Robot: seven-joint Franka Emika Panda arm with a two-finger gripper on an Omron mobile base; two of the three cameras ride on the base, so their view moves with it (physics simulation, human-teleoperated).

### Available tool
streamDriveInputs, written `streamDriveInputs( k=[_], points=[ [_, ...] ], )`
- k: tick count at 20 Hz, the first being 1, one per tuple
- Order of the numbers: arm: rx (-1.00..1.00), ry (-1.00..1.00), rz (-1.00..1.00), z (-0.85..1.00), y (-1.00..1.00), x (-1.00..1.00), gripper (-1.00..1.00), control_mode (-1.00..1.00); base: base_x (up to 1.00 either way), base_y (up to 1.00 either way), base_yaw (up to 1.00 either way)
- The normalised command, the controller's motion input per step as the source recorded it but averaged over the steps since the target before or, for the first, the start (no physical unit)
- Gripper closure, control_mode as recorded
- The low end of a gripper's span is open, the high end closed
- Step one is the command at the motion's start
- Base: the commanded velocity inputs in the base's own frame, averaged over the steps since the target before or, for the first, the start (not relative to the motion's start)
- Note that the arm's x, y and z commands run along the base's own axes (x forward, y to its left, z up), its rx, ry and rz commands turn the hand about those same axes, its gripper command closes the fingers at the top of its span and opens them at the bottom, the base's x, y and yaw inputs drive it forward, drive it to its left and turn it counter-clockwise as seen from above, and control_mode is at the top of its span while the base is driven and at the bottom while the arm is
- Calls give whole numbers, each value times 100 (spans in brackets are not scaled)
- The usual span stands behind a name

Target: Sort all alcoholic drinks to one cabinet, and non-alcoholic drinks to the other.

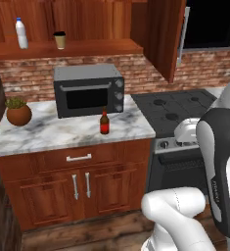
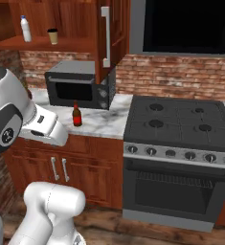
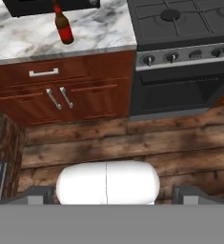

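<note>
Stove (image 2: 181,119): black, standing at the right end of the counter.
Counter (image 1: 53,135): marble top, sitting over wooden doors and a drawer.
Microwave (image 1: 88,90): dark, resting at the back of the counter.
Open cabinet (image 1: 62,49): hanging above the microwave, door swung wide.
Plant pot (image 1: 18,114): sitting at the counter's left end.
Gripper (image 3: 108,190): hovering over the floor, tips standing wide apart, gripping nothing.
Brown bottle (image 1: 104,122): standing upright in front of the microwave (red label showing).
White bottle (image 1: 21,33): standing on the cabinet shelf, left of the cup.
Coffee cup (image 1: 60,39): resting near it, apart.
</note>
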Motion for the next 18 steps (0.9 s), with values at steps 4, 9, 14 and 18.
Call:
streamDriveInputs(
  k=[4, 9, 14, 18],
  points=[
    [0, 0, 0, 0, 0, 0, -100, 100, 16, 99, 0],
    [0, 0, 0, 0, 0, 0, -100, 100, 44, 75, 0],
    [0, 0, 0, 0, 0, 0, -100, 100, 78, 50, 0],
    [0, 0, 0, 0, 0, 0, -100, 100, 74, 37, 0]
  ],
)
